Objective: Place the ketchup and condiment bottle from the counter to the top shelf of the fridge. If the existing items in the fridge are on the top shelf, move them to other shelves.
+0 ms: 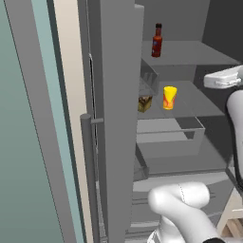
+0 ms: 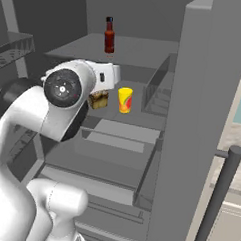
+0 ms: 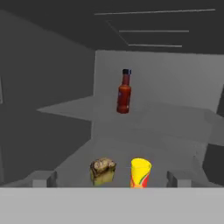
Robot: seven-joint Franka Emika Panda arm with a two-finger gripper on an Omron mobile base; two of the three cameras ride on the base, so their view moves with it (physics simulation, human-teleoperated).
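Interior of the open fridge point(image 1: 118, 95), as you see it from both base cameras and the hand camera. The condiment bottle point(image 1: 157, 41) stands upright on the top shelf point(image 1: 199, 52), toward its left part in the left base view, with its black cap uppermost; in the right base view you find it at point(image 2: 110, 36) and in the hand view at point(image 3: 124, 92). Nothing touches it.

On the shelf below point(image 1: 194, 102) stand the existing items: the brown lump point(image 1: 144, 103) on the left and the yellow cup point(image 1: 169, 98) just beside it on the right, apart from one another. The same pair appears in the right base view, lump point(image 2: 98, 99) and cup point(image 2: 125, 100), and near the bottom of the hand view, lump point(image 3: 103, 169) and cup point(image 3: 140, 173).

The gripper point(image 3: 112, 179) hovers in front of the shelves, facing into the fridge, above the lower pair and about level with the top shelf. Its fingers point(image 3: 43, 178) are spread wide, one at each side of the hand view, and they hold nothing. In the left base view the white hand point(image 1: 223, 78) enters from the right edge. The fridge door with its long bar handle point(image 1: 88, 171) stands open at the left.
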